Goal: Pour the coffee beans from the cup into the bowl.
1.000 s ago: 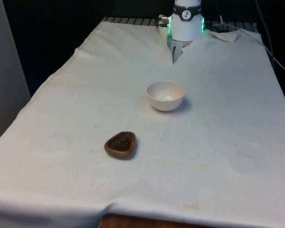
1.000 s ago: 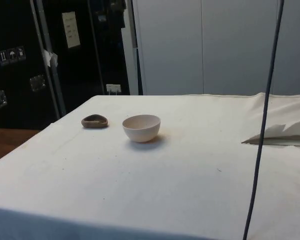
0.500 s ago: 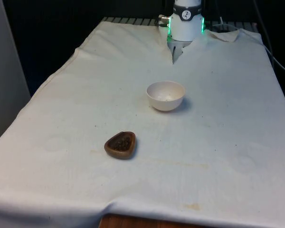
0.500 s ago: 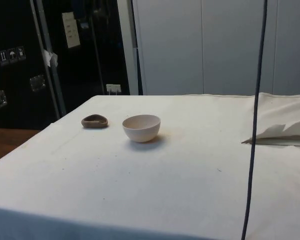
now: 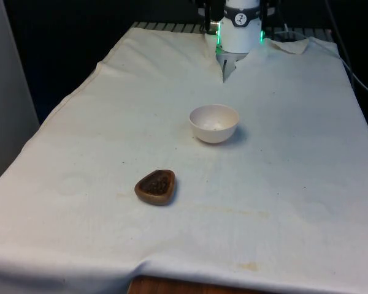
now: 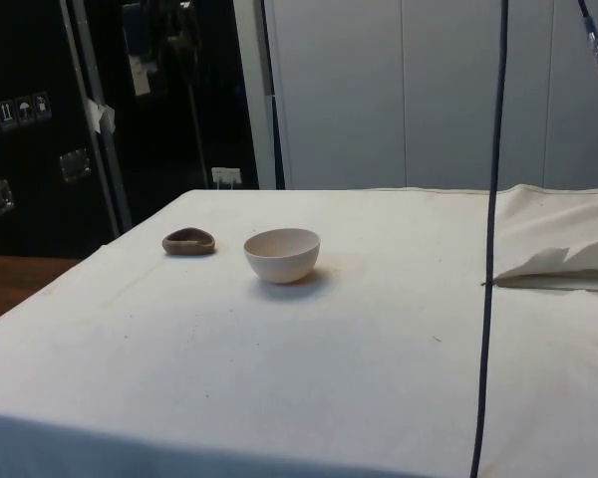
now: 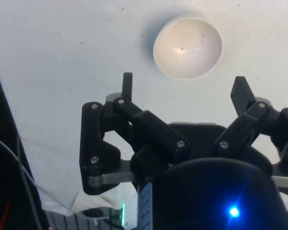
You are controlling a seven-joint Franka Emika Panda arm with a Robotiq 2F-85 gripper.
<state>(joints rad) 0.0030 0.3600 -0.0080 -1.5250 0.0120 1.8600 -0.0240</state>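
Note:
A small brown cup (image 5: 155, 187) with dark coffee beans in it sits on the white cloth towards the near edge, on the front view's left of centre. In the side view the cup (image 6: 188, 241) stands beside the bowl (image 6: 282, 255). The white bowl (image 5: 214, 122) stands upright in the table's middle, and the wrist view shows only a few specks inside it. My gripper (image 7: 184, 88) hangs open high above the cloth with nothing between its black fingers (image 7: 127, 86). The bowl (image 7: 187, 46) lies below and just beyond the fingertips.
The robot's white base (image 5: 240, 30) stands at the table's far end, where the cloth (image 5: 80, 153) is slit and folded (image 6: 563, 264). A black cable (image 6: 490, 249) hangs down across the side view. Bare wood (image 5: 172, 286) shows at the near edge.
The hanging cable in the side view has shifted left. Dark parts of the arm have come into the front view's top, beside the base. Cup and bowl have stayed put.

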